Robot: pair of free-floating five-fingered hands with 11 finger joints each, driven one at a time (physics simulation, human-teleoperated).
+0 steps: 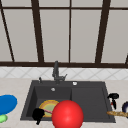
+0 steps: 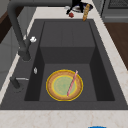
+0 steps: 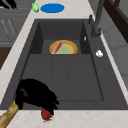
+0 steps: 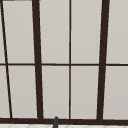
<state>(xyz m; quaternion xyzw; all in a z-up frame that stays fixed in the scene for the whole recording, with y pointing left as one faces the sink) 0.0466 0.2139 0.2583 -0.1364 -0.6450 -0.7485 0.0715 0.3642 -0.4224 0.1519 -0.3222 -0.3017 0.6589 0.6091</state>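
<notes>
My right hand [image 1: 113,96] hovers over the counter just right of the sink [image 1: 30,100]. Its fingers curl down and pinch a small red thing [image 3: 45,113] at their tips, which rests on or just above the counter. The same hand [image 3: 35,95] is large in the right side view and sits at the far end [image 2: 77,4] in the left side view. My left hand [image 1: 38,115] hangs at the sink's front left corner, beside a yellow plate [image 2: 64,85]. That plate lies in the left basin with a pink stick [image 2: 72,82] across it.
A big red ball [image 1: 67,115] stands in front of the sink's front edge. A baguette [image 1: 117,113] and a dark bowl [image 1: 125,107] lie right of the right hand. A blue plate [image 1: 7,103] and a green thing [image 1: 2,118] are on the left counter. The faucet [image 1: 56,72] rises behind the basin.
</notes>
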